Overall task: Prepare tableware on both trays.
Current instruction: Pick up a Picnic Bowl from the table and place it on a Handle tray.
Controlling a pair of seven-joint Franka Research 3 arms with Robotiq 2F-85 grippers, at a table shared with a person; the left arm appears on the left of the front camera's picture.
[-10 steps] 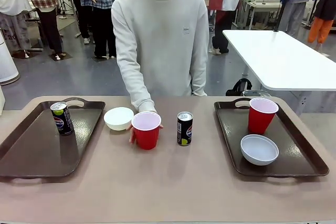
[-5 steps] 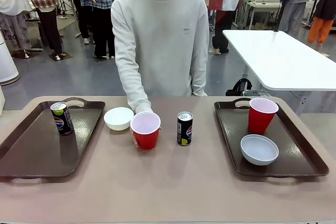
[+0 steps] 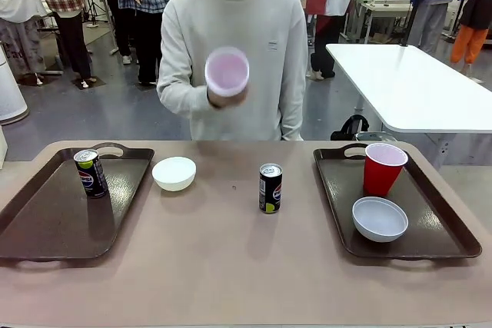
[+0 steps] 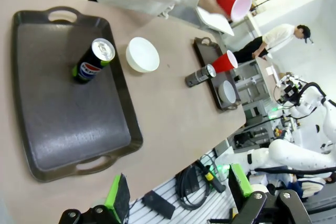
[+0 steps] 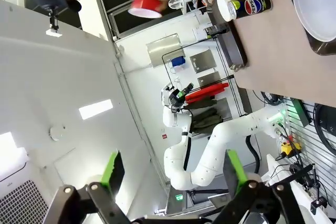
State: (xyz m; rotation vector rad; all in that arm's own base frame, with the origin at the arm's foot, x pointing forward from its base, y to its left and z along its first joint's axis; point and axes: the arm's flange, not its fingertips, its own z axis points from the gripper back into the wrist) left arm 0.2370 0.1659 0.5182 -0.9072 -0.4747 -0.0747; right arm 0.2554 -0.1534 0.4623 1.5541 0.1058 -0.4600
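Pepsi can on left tray, cup and bowl on right tray, left pincer and right pincer wide, empty.

My wrist cams: left gripper has black fingers, green pads and grey bolts at the knuckles. Right gripper looks the same. Person wears a pale grey sweatshirt with long sleeves and a small chest tag.

Front camera across table toward person; wrist cameras high, rolled; shared: raised red cup
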